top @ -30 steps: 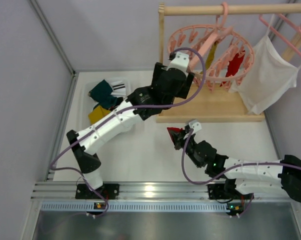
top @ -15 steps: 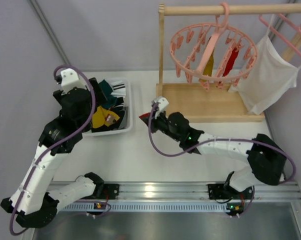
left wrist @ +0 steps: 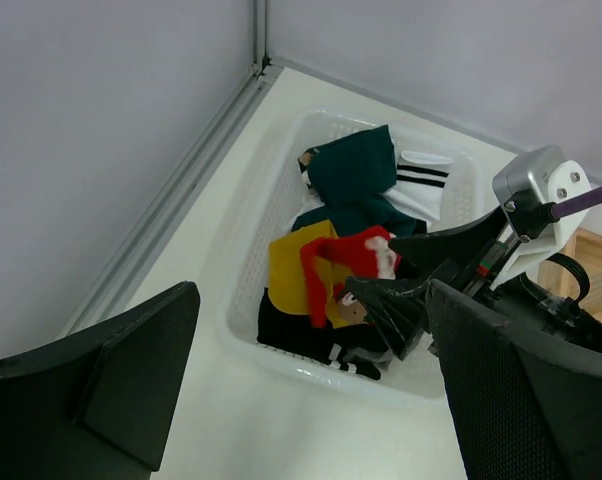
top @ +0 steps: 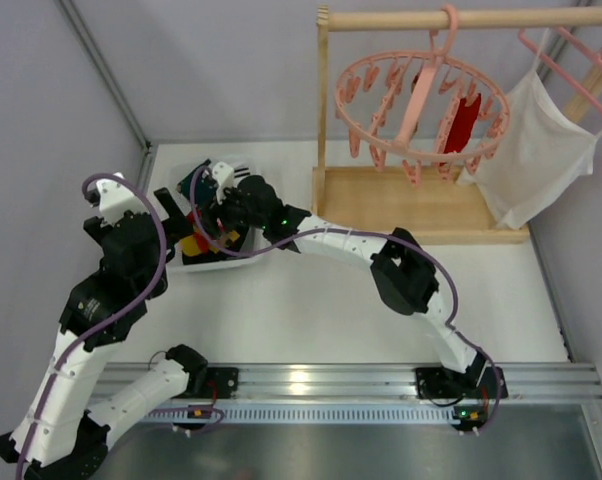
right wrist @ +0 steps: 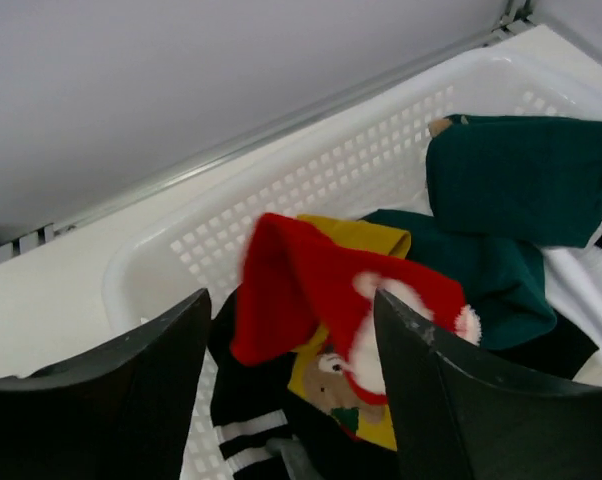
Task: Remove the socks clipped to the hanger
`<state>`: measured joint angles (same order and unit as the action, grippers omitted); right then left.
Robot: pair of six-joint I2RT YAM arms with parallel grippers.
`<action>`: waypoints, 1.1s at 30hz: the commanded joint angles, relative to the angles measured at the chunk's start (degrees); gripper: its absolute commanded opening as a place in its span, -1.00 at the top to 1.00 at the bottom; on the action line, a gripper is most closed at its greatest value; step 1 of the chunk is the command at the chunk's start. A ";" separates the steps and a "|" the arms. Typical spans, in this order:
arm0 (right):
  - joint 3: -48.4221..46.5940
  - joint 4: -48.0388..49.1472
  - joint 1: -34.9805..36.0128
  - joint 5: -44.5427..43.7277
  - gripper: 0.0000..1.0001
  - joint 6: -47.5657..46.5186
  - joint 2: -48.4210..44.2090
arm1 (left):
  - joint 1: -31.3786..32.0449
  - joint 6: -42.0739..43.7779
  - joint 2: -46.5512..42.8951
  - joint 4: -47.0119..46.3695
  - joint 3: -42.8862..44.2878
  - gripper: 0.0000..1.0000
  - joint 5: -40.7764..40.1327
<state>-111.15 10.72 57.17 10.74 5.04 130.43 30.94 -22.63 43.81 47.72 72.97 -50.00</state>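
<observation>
Arms from both sides meet over the white basket (top: 213,266) on the left of the table (top: 311,310). Nearest, the left tool (left wrist: 311,300) hangs with fingers spread wide, holding nothing. Just beyond, the right tool (right wrist: 291,300) stands with fingers apart above a red sock (right wrist: 301,270) lying on the basket's pile of teal socks (right wrist: 521,175), a mustard sock (left wrist: 286,270) and striped socks (left wrist: 421,180). At the back, the pink hanger (top: 418,100) has one clipped red sock (top: 463,122) showing; the job looks nearly done, with that one and a hidden mustard one left.
</observation>
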 commanded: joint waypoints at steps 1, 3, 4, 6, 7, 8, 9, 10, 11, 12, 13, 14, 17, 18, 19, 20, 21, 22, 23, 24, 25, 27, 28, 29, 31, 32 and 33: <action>-1.36 -2.73 -1.00 0.34 -0.33 -1.00 -4.91 | -0.26 -0.66 -1.89 -0.44 -1.69 -0.97 -1.60; 4.96 -0.97 -2.14 -1.16 -0.42 -0.56 -11.29 | -0.26 -1.09 -2.15 -0.70 -2.39 -0.97 -0.11; 8.03 0.08 -2.58 -1.60 -0.46 0.23 -14.12 | -0.35 -1.27 -2.24 -0.88 -2.57 -0.97 2.51; 20.23 5.24 -4.25 -3.00 -0.79 1.72 -23.67 | -0.26 -1.19 -2.59 -1.75 -3.09 -0.97 6.21; 28.02 6.49 -4.69 -3.18 -0.82 2.77 -26.95 | -0.26 -1.10 -2.77 -2.19 -3.88 -0.97 11.10; 31.66 6.77 -5.39 -3.27 -0.83 3.13 -30.12 | -0.26 -0.92 -3.03 -2.98 -4.50 -0.97 13.59; 35.18 6.60 -6.10 -3.88 -0.85 2.96 -36.76 | -0.26 -0.40 -3.55 -4.55 -5.20 -0.97 16.48; 38.78 6.42 -6.28 -4.32 -0.87 2.61 -40.22 | -0.26 -0.22 -3.82 -5.27 -6.68 -0.97 18.86; 46.04 6.33 -6.54 -4.67 -0.88 2.52 -43.82 | -0.35 -0.13 -4.17 -5.97 -7.40 -0.97 23.41; 49.77 6.07 -7.15 -4.77 -0.88 2.52 -50.91 | -0.27 0.39 -4.43 -7.02 -8.19 -0.97 25.37; 56.51 4.94 -7.51 -5.20 -0.88 2.52 -54.72 | -0.26 0.48 -4.52 -7.38 -8.80 -0.97 26.95; 59.71 3.71 -8.03 -7.55 -0.89 2.52 -58.50 | -0.26 0.48 -4.53 -7.56 -9.85 -0.97 29.49; 70.26 -3.76 -10.58 -12.74 -0.96 2.87 -76.22 | -0.18 0.48 -4.35 -7.91 -11.52 -0.97 32.58; 72.29 -5.69 -13.11 -13.55 -0.97 3.83 -79.42 | -0.26 0.48 -4.26 -8.17 -11.88 -0.97 35.21; 75.79 -9.37 -14.61 -14.60 -0.98 4.27 -82.50 | -0.18 0.22 -4.26 -8.61 -12.32 -0.97 36.71; 77.13 -10.62 -16.37 -16.26 -0.99 4.63 -87.58 | -0.26 -0.04 -4.26 -8.96 -12.93 -0.97 38.21; 78.27 -12.98 -20.21 -16.45 -0.99 5.50 -89.54 | -0.26 -0.48 -4.17 -9.40 -13.29 -0.97 42.22; 79.59 -14.22 -22.43 -16.54 -0.99 5.77 -91.13 | -0.26 -0.66 -4.26 -9.93 -13.55 -0.97 44.18; 80.04 -16.15 -25.06 -15.33 -0.99 5.86 -92.19 | -0.26 -0.75 -4.09 -10.98 -13.82 -0.97 46.63; 80.39 -16.78 -30.66 -14.01 -0.99 5.95 -92.89 | -0.26 -0.66 -4.09 -11.51 -14.43 -0.97 48.92; 80.65 -16.96 -33.41 -12.08 -0.99 5.86 -92.64 | -0.26 -0.40 -3.91 -11.77 -14.43 -0.97 53.99; 80.74 -16.00 -43.39 -3.74 -0.99 6.91 -90.28 | -0.26 1.26 -4.00 -11.60 -14.87 -0.97 56.93; 80.74 -15.12 -46.41 -1.28 -0.99 7.44 -89.13 | -0.18 2.06 -4.26 -11.60 -15.22 -0.97 58.16; 80.83 -13.98 -49.75 2.84 -0.99 8.23 -86.69 | -0.26 2.76 -4.78 -11.60 -15.57 -0.97 58.35; 81.79 -8.20 -57.32 5.33 -0.99 11.21 -84.82 | -0.26 4.70 -6.63 -11.60 -17.23 -0.97 57.91; 82.15 -6.00 -60.39 6.99 -0.99 12.27 -83.25 | -0.26 5.23 -7.94 -11.60 -17.77 -0.97 57.47; 82.58 0.12 -63.20 7.71 -0.99 14.02 -82.45 | -0.26 6.27 -8.56 -11.60 -18.56 -0.97 57.12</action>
<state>-29.47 -0.71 0.45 10.52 13.98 46.19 30.83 -19.94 37.95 39.33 56.05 4.16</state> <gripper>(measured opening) 0.993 0.984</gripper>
